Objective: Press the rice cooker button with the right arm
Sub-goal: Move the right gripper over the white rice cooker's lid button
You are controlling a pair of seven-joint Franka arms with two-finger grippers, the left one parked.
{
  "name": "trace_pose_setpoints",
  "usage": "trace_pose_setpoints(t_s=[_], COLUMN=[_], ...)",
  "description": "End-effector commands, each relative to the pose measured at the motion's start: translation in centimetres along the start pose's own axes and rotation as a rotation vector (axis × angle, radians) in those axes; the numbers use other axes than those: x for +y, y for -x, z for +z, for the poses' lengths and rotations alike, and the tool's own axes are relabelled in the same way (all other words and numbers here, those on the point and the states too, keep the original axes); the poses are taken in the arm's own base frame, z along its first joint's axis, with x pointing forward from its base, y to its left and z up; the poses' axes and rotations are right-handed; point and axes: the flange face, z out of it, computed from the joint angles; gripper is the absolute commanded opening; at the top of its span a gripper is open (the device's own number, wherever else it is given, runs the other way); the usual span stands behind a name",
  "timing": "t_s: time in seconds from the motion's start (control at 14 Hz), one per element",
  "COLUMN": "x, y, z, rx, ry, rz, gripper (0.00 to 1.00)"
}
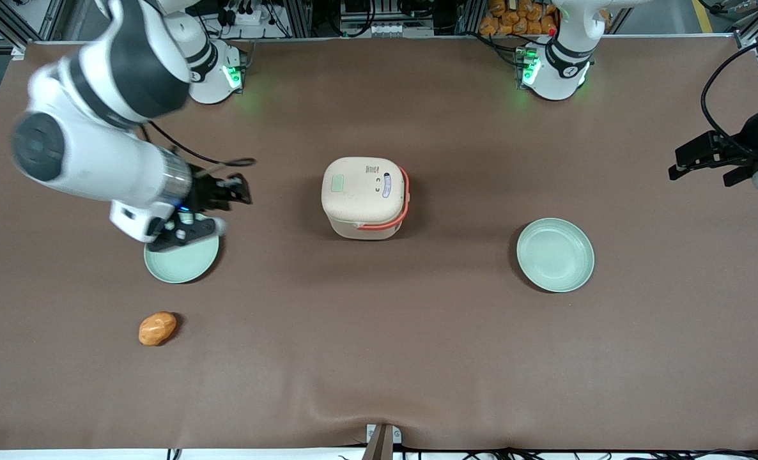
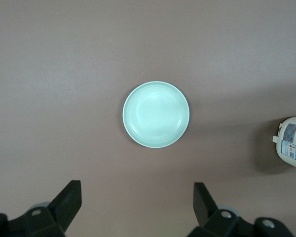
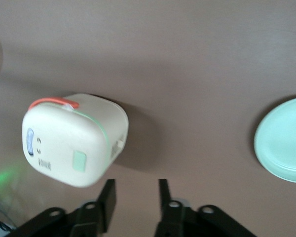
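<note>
The rice cooker (image 1: 364,197) sits mid-bench, lid shut, with the button (image 1: 340,184) on top, untouched. My hand (image 1: 238,189) hovers well apart from the cooker toward the working arm's end, above a green plate (image 1: 181,262); its fingers (image 3: 107,197) look slightly parted and grasp nothing, I think.

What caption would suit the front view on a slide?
Right arm's gripper, fingers slightly apart and empty, hovers above the table beside the closed rice cooker, its button untouched.

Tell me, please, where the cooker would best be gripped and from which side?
Probably by the orange handle, from above: the cooker has a wide, rounded body, while the handle is thin. The gripper, open, hangs toward the working arm's end, above a plate.
</note>
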Motion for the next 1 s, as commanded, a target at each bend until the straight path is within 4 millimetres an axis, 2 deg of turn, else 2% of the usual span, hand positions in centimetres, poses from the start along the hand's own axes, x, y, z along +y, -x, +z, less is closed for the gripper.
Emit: trace_pose_setpoints(t_s=[0.0,0.21,0.43,0.57,0.79,0.93], x=[-4.4,-11.1,-15.1,-15.6,-14.9,-14.5], y=[-0.4,0.9,2.2,2.6,3.1,3.2], z=[2.3,6.1,10.1,12.3,15.4,16.2], rx=[0.011,0.004,-0.005,-0.006,-0.051,-0.069], ry=[-0.003,0.024,0.043,0.049,0.067,0.074], rz=[0.026,-0.026,-0.084,-0.091,-0.078,-0.072], gripper=[0.27,0.12,0.03,0.02,0.01,0.02])
